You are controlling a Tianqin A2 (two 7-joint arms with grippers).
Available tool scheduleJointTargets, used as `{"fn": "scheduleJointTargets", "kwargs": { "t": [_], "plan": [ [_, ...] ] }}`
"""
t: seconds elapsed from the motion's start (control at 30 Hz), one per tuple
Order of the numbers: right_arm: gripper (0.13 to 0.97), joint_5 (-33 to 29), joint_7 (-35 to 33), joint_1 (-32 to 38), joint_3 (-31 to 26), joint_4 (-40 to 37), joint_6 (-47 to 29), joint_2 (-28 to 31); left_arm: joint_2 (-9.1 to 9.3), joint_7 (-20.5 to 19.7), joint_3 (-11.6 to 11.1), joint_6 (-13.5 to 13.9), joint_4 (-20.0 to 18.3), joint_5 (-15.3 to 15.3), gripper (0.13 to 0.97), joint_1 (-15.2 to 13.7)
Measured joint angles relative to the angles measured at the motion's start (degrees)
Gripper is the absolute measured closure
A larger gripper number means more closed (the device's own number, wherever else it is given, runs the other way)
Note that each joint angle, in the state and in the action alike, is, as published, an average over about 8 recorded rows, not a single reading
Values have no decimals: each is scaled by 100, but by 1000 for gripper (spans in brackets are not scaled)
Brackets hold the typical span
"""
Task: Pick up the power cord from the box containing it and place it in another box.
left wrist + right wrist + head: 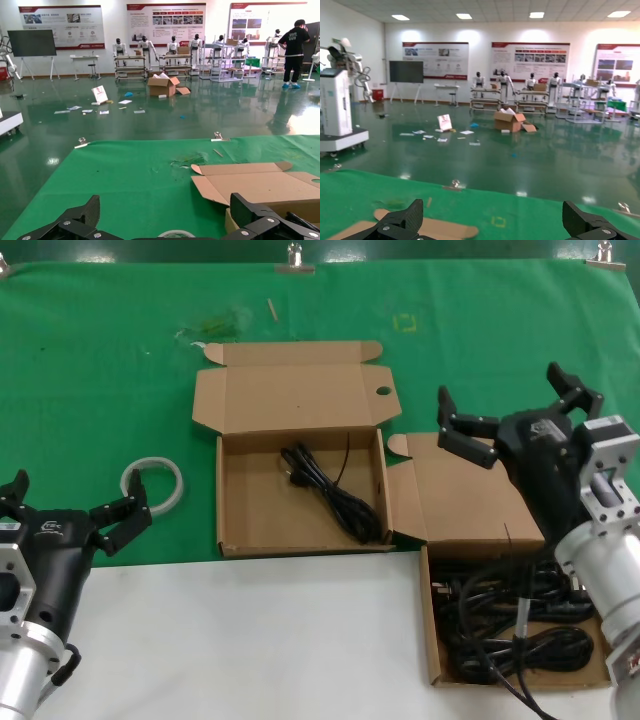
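Observation:
The right-hand cardboard box [432, 640] at the table's front right holds several black power cords [510, 625]; its lid [465, 502] lies open behind it with a flap splayed to its left. The middle box [229, 490] holds one black cord [330, 490]; its open lid [290, 395] has a small round hole [383, 392] and also shows in the left wrist view [260, 185]. My right gripper [498, 385] is open and empty, raised above the right box's lid. My left gripper [80, 488] is open and empty at the front left.
A white tape ring [153, 483] lies on the green cloth just beside my left gripper and shows in the left wrist view [175, 233]. A yellow square mark [404, 322] sits far back. The front of the table is white. Metal clips [293, 258] hold the cloth's far edge.

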Motion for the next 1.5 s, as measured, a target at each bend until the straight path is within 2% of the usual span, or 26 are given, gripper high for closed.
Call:
{"fn": "scheduleJointTargets", "kwargs": {
  "t": [0.23,0.73,1.5],
  "plan": [
    [129,-323,141,-333,433,-16,-131,-162,0,0,0,0,0,0,164,0],
    [129,-953,417,-984,1281,-47,-387,-479,0,0,0,0,0,-1,132,0],
    [129,-999,437,-1031,1342,-49,-406,-502,0,0,0,0,0,-1,132,0]
  ]
}}
